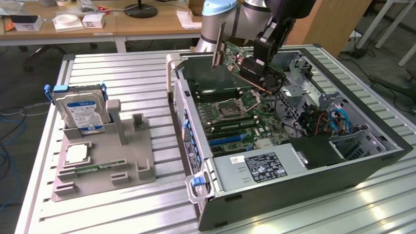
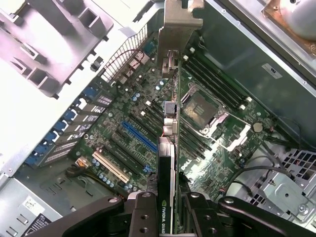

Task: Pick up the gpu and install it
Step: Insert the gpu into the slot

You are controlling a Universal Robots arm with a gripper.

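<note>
In the exterior view the gripper [image 1: 258,63] hangs at about one o'clock, over the far end of the open computer case [image 1: 364,161]. It is pinching the gpu [image 1: 235,57]. The card is in the air and tilted, and its silver bracket [image 1: 219,41] points toward eleven o'clock from the gripper. Its lower edge is held clear above the motherboard [image 1: 231,117]. The processor socket [image 1: 235,103] lies at six o'clock from the card. The power supply [image 1: 256,168] fills the near end of the case, at about five o'clock in the view.

At nine o'clock, well apart from the case, a grey fixture [image 1: 130,165] sits on the slatted metal table [image 1: 130,73]. In the fixture a hard drive [image 1: 81,112] with a blue-and-white label stands upright. At six o'clock from the drive a processor chip [image 1: 77,153] lies flat, and just beyond that is a narrow green memory strip [image 1: 97,168].

In the wrist view the card is seen edge-on, running away from the camera with the bracket at its far end. Two black fingers [image 2: 143,215] press against its opposite faces, and part of a printed label shows between them. Below the card, a blue expansion slot [image 2: 139,137] and a pale one [image 2: 111,168] lie to one side of its edge. The processor socket and the dark memory slots [image 2: 217,84] lie to the other side.
</note>
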